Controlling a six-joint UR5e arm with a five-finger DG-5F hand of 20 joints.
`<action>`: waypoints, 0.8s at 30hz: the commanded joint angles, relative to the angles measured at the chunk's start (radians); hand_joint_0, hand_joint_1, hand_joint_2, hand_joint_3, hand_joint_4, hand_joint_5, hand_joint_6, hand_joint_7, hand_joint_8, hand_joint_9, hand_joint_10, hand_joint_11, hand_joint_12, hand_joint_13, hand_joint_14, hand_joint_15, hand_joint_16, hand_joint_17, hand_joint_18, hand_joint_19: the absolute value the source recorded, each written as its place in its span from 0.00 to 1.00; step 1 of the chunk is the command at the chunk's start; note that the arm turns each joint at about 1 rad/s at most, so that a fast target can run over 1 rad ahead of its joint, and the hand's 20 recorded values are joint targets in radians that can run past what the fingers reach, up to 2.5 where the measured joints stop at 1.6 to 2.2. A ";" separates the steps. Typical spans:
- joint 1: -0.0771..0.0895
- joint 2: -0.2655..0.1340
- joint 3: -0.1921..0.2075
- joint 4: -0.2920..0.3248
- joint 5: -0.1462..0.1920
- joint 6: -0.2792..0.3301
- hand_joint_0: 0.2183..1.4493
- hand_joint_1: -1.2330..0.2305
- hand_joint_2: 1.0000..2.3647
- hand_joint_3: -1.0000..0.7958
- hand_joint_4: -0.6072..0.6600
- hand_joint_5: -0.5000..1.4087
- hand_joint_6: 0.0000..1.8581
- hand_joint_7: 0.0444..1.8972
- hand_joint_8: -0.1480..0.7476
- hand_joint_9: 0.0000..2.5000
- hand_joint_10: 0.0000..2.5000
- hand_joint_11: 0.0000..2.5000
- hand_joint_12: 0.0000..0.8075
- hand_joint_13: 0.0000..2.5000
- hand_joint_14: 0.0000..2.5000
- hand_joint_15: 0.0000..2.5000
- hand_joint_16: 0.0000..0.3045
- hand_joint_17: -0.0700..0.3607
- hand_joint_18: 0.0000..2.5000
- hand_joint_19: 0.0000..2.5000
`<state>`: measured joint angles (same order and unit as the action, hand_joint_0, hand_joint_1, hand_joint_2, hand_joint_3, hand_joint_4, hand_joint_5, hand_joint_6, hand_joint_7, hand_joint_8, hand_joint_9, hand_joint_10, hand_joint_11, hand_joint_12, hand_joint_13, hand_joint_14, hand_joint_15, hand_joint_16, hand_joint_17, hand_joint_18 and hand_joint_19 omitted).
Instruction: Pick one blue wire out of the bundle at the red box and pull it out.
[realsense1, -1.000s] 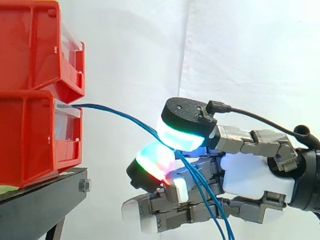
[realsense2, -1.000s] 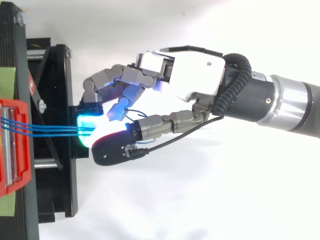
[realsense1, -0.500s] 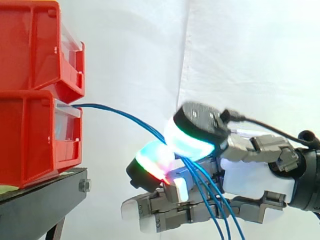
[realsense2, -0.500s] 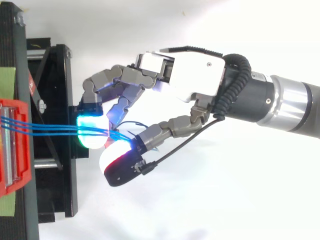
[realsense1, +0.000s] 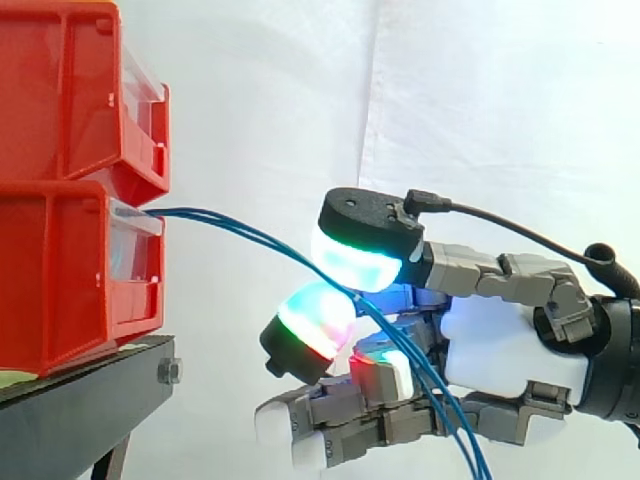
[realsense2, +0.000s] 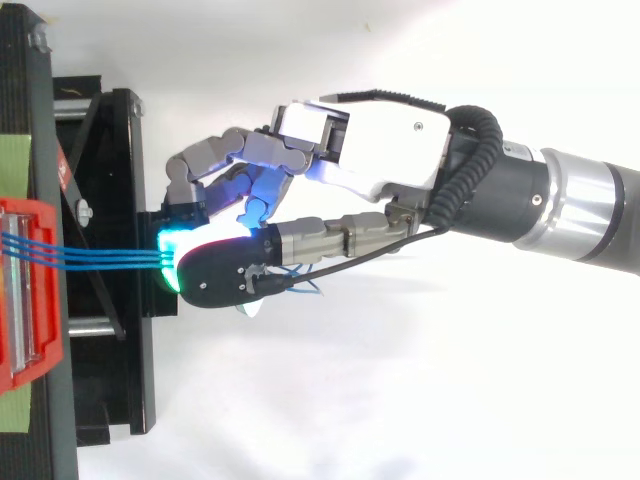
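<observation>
Blue wires (realsense2: 100, 258) come out of the clear front of the lower red bin (realsense1: 60, 280), which sits at 9 o'clock in the side view with the upper red bin (realsense1: 60, 90) stacked on it at 10 o'clock. Both bins rest on a black stand (realsense1: 80, 410) at 8 o'clock, and a white curtain (realsense1: 480, 120) hangs behind everything.

From the bin front the wires run out together, nearly level at first. They then sag toward 5 o'clock in a shallow arc and reach the hand (realsense1: 510, 345), which comes in from 4 o'clock. There they pass between the thumb pad (realsense1: 358, 262), glowing green and cyan, and a finger pad (realsense1: 315, 322) just under it, glowing green and red. The two pads are closed on the wires, pinching them. How many strands sit inside the pinch cannot be told. Past the pads the wires fan apart a little, cross in front of the palm and drop out of the side view at 5 o'clock.

The other fingers are curled under the pinch, their white pads pointing toward 8 o'clock.

From above, the wires lie side by side from the bin at 9 o'clock straight across the stand. They disappear under the thumb near the middle, and the arm reaches in from 3 o'clock.
</observation>
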<state>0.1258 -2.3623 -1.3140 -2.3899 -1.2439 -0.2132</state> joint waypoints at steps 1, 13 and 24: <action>-0.002 0.000 -0.001 0.000 0.000 0.000 0.27 0.37 0.00 0.51 0.63 0.22 0.42 0.67 0.51 0.51 0.01 0.32 0.53 0.29 0.01 0.14 0.23 0.53 0.26 0.12; -0.003 0.000 -0.001 0.000 0.001 0.000 0.30 0.24 0.01 0.44 0.63 0.19 0.46 0.68 0.45 0.43 0.01 0.35 0.44 0.24 0.01 0.14 0.18 0.44 0.20 0.12; -0.003 0.000 -0.001 0.000 0.001 -0.002 0.36 0.19 0.01 0.34 0.61 0.19 0.46 0.65 0.44 0.41 0.01 0.35 0.44 0.23 0.01 0.14 0.18 0.44 0.19 0.11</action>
<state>0.1227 -2.3623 -1.3144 -2.3899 -1.2425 -0.2143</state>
